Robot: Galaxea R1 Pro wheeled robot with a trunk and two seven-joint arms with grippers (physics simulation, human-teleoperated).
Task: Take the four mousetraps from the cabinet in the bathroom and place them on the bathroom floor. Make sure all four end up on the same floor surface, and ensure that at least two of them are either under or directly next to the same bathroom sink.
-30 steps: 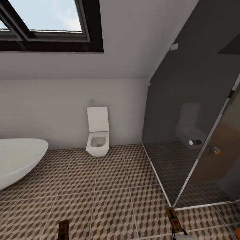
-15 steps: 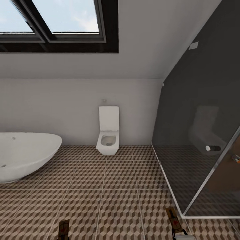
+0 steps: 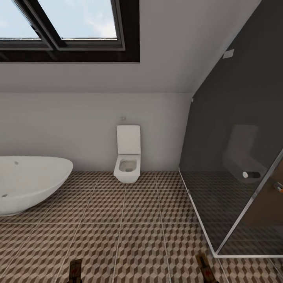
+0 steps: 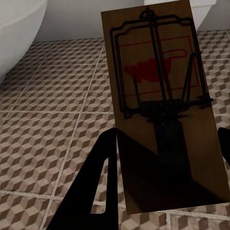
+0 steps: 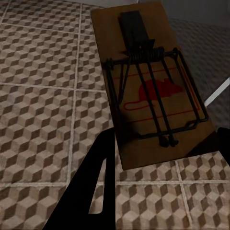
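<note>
Right mousetrap (image 3: 204, 268) dropped lower; wrist views: red marks.

A skylight (image 3: 70, 23) tops the sloped white wall; toilet (image 3: 127, 159), bathtub (image 3: 27, 182), glass shower (image 3: 239, 157), cube-patterned floor (image 3: 129, 220).

2 mousetraps are in view, each a flat brown wooden board with dark wire, a coiled spring and a red mouse mark. One mousetrap (image 4: 160, 108) is held above the bathroom floor (image 3: 129, 220) near the white bathtub; the other mousetrap (image 5: 151, 88) hangs over the cube-patterned tiles.
</note>
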